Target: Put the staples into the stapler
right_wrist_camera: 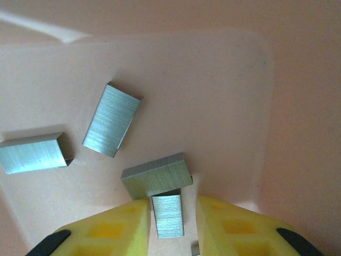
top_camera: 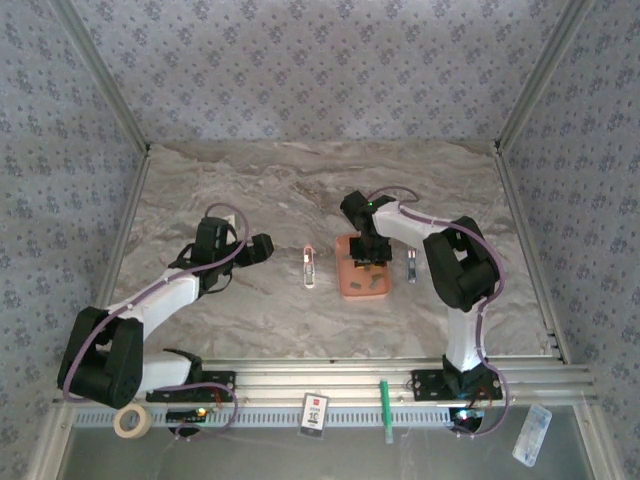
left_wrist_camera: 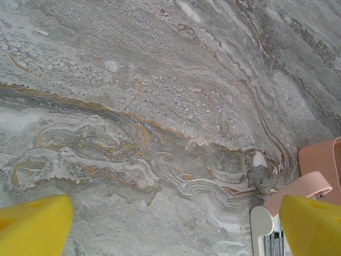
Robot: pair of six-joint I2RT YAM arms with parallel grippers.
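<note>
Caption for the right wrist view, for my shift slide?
Right gripper down in the salmon-pink tray, yellow fingers straddling one staple strip, three more strips loose beyond.

Along the aluminium rail (top_camera: 300, 378): tape roll (top_camera: 131, 421) at left end, white card (top_camera: 315, 414) midway, green pen (top_camera: 384, 410) right of centre, clear packet (top_camera: 531, 434) far right.

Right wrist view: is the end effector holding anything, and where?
Cannot be told: the right end effector flanks one staple strip by its long sides, gaps showing.

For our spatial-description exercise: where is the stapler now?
In the top view, the stapler lies on the marble table near its centre, just left of the salmon-pink tray.
</note>
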